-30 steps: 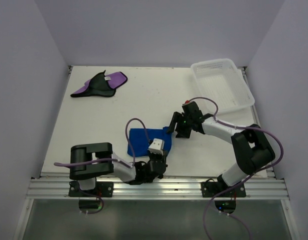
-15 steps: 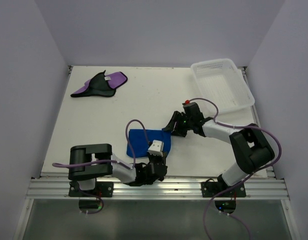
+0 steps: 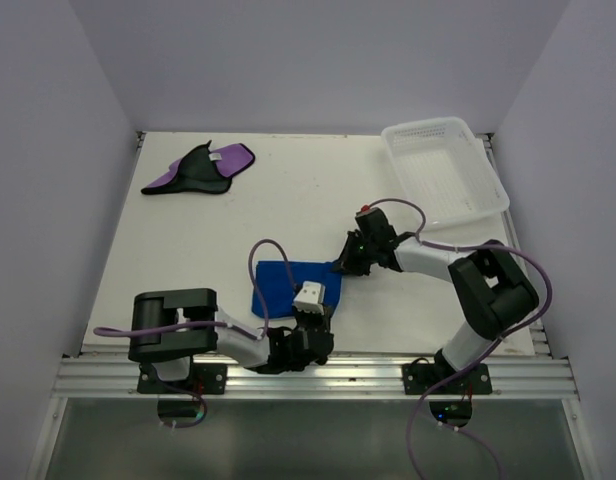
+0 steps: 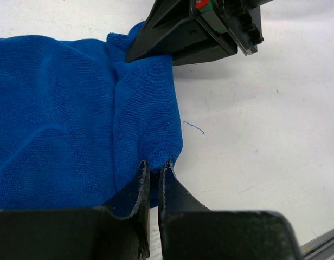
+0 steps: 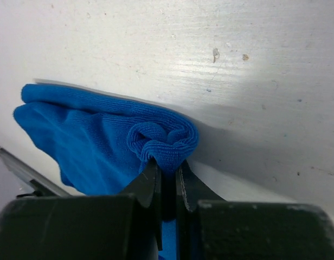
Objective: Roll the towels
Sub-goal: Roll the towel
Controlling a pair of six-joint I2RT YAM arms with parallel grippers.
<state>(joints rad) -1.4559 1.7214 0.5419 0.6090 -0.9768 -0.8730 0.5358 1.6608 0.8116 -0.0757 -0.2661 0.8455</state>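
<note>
- The table point(image 3: 318, 200) is white and flat, with plain pale walls point(image 3: 318, 60) on three sides.
- A shiny metal rail point(image 3: 318, 372) runs along the bottom edge of the table in the top view. Both arms are fixed to it.
- The blue towel point(image 3: 288, 283) lies low in the middle of the top view, close to the rail. It is mostly flat.
- The right edge of the blue towel is folded over and makes a thick, soft ridge.
- The left pincer point(image 4: 154, 169) is at the bottom of the left wrist view. Its two fingers are almost together and pinch the near end of that folded ridge.
- The right pincer point(image 5: 168, 165) is at the bottom of the right wrist view. Its fingers are squeezed tight on the blue towel, and a small curled bunch of cloth sticks up just above them.
- In the left wrist view the right pincer comes in from the top and meets the far end of the same ridge. So the two pincers grip the two ends of the fold.
- A tiny blue thread point(image 4: 193, 127) lies on the bare table just to the right of the towel.
- The purple towel point(image 3: 203, 168) is at the upper left of the table, well apart from the arms. It is crumpled, its black side shows in the middle, and a small white tag point(image 3: 216, 157) sits on top.
- A white mesh basket point(image 3: 424, 126) stands at the upper right of the table. No pincer touches it.
</note>
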